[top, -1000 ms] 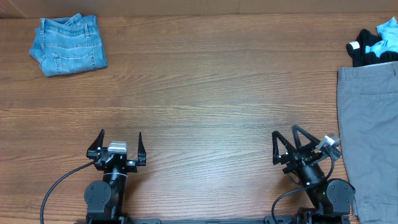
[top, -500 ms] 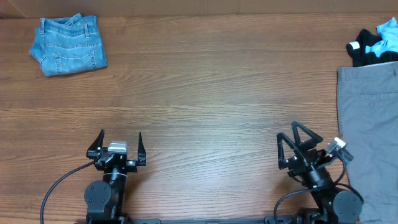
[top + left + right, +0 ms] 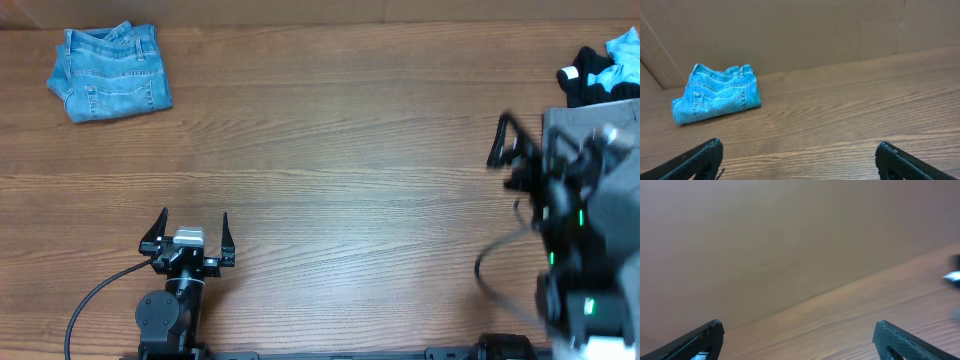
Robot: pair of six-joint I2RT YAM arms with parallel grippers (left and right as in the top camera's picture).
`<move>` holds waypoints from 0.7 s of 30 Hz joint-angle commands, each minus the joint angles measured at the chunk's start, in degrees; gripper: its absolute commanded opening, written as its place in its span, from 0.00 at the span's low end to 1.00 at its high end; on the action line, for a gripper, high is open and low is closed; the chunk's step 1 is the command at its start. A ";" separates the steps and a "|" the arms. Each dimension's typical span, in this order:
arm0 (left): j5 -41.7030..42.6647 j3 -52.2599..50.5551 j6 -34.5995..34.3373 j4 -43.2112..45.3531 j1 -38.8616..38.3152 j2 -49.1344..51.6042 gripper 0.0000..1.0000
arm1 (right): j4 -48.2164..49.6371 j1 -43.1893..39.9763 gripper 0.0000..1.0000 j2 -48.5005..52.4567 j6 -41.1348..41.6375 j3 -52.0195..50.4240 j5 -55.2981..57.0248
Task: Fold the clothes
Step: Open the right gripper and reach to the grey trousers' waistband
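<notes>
Grey trousers lie flat at the right edge of the tabletop, waistband toward the far side, partly running out of the overhead view and still unfolded. Black-and-cyan garment is bunched just beyond them, touching or nearly so. Light-blue denim piece sits well apart in the far left corner, already a compact folded bundle. Change in the last second: right arm has left its rest pose at the near edge and swung out and up toward the trousers. It is now motion-blurred over their left edge. Its jaws stand wide in the right wrist view, holding nothing, and that view is smeared and shows only a bit of black-and-cyan cloth at its right edge. Left arm is unmoved at the near edge, jaws wide and empty, denim in sight of its camera. Judgement: this is the opening reach for the trousers, no contact made. Next it needs a descent onto a hem or waistband edge. Risk: pinching only the top layer.
</notes>
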 commanded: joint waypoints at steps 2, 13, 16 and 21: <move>-0.72 -0.37 0.83 0.13 -0.11 -0.63 1.00 | -8.46 -1.77 1.00 17.25 -7.56 14.12 12.96; -0.72 -0.37 0.83 0.13 -0.11 -0.63 1.00 | -27.30 -4.76 1.00 52.22 -13.94 42.69 20.59; -0.72 -0.37 0.83 0.13 -0.09 -0.63 1.00 | -25.16 -4.90 1.00 55.52 -19.06 42.66 22.62; -0.72 -0.37 0.83 0.13 -0.11 -0.63 1.00 | -22.62 -6.25 1.00 61.33 -23.17 42.69 30.62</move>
